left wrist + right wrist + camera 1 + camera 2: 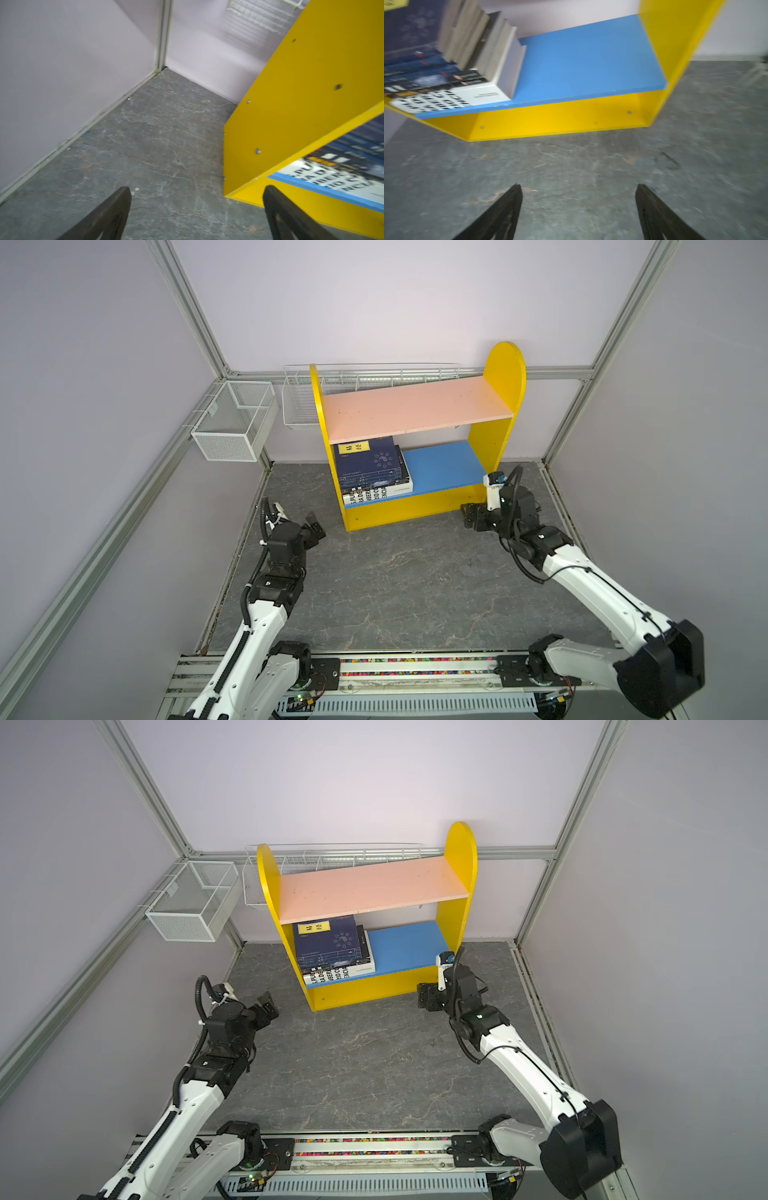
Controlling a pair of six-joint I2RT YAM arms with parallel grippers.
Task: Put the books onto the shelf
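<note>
The books (368,466) lie flat in one stack on the blue board (444,466) of the shelf (505,377), pushed against the shelf's left yellow side. The white book (376,492) with black lettering is at the bottom, its spine facing the shelf's front. Black books lie on it and navy ones above those, the top one showing a yellow label (354,447). The stack is stepped on the edge facing the shelf's right side, with the white book reaching furthest that way. The pink board (415,408) spans the shelf above the stack.

The left gripper (315,526) is near the shelf's front left corner, apart from it, over the grey floor (395,580). Its jaws are spread wide and hold nothing; the left wrist view shows that corner just beyond one finger.

The right gripper (467,516) is close to the shelf's front right corner, just before the yellow base. Its jaws are also parted and empty. The right wrist view, somewhat blurred, shows only floor between the fingers.

A wire basket (297,406) hangs behind the shelf, and a mesh basket (232,423) hangs on the wall left of the shelf.
</note>
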